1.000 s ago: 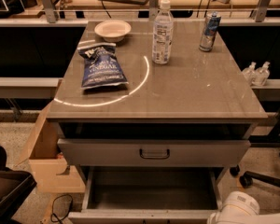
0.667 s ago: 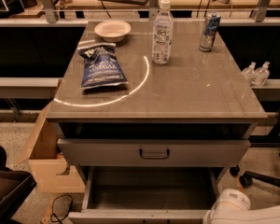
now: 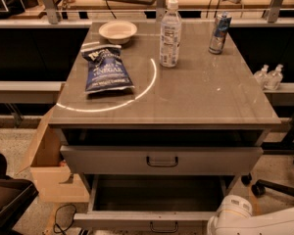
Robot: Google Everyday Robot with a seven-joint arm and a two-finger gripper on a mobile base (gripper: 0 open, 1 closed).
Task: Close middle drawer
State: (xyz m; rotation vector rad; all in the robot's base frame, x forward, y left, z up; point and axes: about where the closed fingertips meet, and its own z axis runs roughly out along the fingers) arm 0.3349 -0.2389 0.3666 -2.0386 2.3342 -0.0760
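Note:
The middle drawer [image 3: 152, 218] is pulled far out under the table, and its grey inside is bare. Its low front panel sits at the bottom edge of the camera view, with the small dark loop handle [image 3: 162, 226] in the middle. Above it, the taller-fronted top drawer [image 3: 161, 160] with the bigger handle is out a little. My white arm [image 3: 235, 217] comes in at the bottom right, next to the right end of the middle drawer's front. The gripper is below the bottom edge of the view, out of sight.
On the table top [image 3: 210, 97] are a blue chip bag [image 3: 107, 70], a white bowl [image 3: 117, 31], a water bottle [image 3: 170, 33] and a can [image 3: 219, 32]. A cardboard box [image 3: 49, 165] stands to the left of the drawers. Two small bottles [image 3: 268, 77] stand at the right.
My white arm has moved left along the bottom edge, toward the right end of the middle drawer's front. The drawer looks a little less far out than before.

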